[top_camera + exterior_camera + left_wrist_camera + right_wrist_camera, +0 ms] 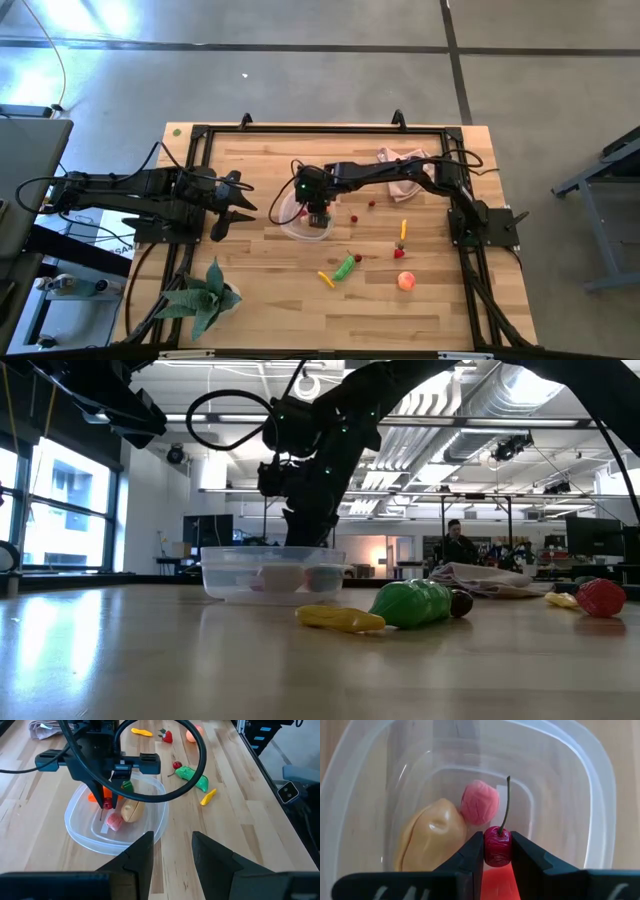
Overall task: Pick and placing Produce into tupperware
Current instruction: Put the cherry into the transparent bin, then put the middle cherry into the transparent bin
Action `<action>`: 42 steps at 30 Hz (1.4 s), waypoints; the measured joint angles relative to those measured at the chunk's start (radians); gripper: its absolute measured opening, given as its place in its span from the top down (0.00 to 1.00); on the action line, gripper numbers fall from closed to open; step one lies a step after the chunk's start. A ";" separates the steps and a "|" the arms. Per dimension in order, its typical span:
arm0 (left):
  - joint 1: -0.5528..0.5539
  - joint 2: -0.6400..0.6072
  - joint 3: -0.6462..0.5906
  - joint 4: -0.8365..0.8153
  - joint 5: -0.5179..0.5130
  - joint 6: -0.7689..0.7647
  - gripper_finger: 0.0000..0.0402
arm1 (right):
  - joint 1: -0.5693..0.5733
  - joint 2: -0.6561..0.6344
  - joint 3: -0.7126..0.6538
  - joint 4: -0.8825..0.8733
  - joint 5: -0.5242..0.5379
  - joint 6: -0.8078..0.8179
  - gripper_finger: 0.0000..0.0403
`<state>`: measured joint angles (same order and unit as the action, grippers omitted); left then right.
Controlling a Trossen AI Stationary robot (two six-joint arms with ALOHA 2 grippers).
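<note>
The clear tupperware tub (303, 224) stands near the table's middle and holds a tan lump (427, 839), a pink fruit (480, 802) and an orange piece (93, 797). My right gripper (497, 856) hangs over the tub (80, 827), shut on a red cherry. My left gripper (172, 851) is open and waits left of the tub, above the table. On the wood right of the tub lie a green pepper (345, 267), yellow pieces (325, 278), a strawberry (401, 251), a peach fruit (406, 281) and small red berries (353, 217). My right gripper pinches the red cherry's round body (497, 842) between its two fingertips (472, 851), coming from above and pointing down into the tub. The thin stem (506, 802) sticks out past the fingertips. The cherry is lifted clear, above the pieces inside the tub.
A pink cloth (400, 165) lies at the far edge under the right arm. A green spiky plant (205, 296) stands at the near left corner. A black frame (200, 133) rims the table. Bare wood lies between the tub and the near edge.
</note>
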<state>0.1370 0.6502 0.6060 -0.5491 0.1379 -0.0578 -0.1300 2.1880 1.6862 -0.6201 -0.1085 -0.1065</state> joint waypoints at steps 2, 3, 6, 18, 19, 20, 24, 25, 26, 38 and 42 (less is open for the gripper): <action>0.000 0.000 0.000 0.000 0.000 0.000 0.70 | 0.000 0.000 0.000 0.000 -0.001 -0.005 0.82; 0.000 0.000 0.000 0.000 0.000 0.000 0.70 | 0.000 0.000 0.000 0.000 -0.001 -0.006 0.82; 0.000 0.000 0.000 0.000 0.000 0.000 0.70 | 0.000 0.000 0.000 0.000 -0.001 -0.006 0.79; 0.000 0.000 0.000 0.000 0.000 0.000 0.70 | 0.000 0.000 0.001 -0.001 0.003 -0.005 0.63; 0.000 0.000 0.000 0.000 0.000 0.000 0.70 | 0.000 -0.001 0.007 -0.014 0.003 -0.005 0.63; 0.000 0.000 0.000 0.000 0.000 0.000 0.70 | 0.000 -0.002 0.020 -0.035 0.003 -0.005 0.63; 0.000 0.000 0.000 0.000 0.000 0.000 0.70 | 0.000 -0.004 0.105 -0.143 0.032 -0.006 0.63; 0.000 0.000 0.000 0.000 0.000 0.000 0.70 | 0.000 -0.004 0.131 -0.178 0.045 -0.007 0.63; 0.000 0.000 0.000 0.000 0.000 0.000 0.70 | 0.002 -0.004 0.160 -0.215 0.053 -0.007 0.63; 0.000 0.000 0.000 0.000 0.000 0.000 0.70 | 0.043 -0.049 0.304 -0.594 0.247 0.123 0.63; 0.000 0.000 0.000 0.000 0.000 0.000 0.70 | 0.065 -0.140 0.182 -0.579 0.292 0.195 0.63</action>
<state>0.1368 0.6505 0.6060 -0.5488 0.1376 -0.0578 -0.0652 2.0478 1.8687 -1.1993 0.1839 0.0883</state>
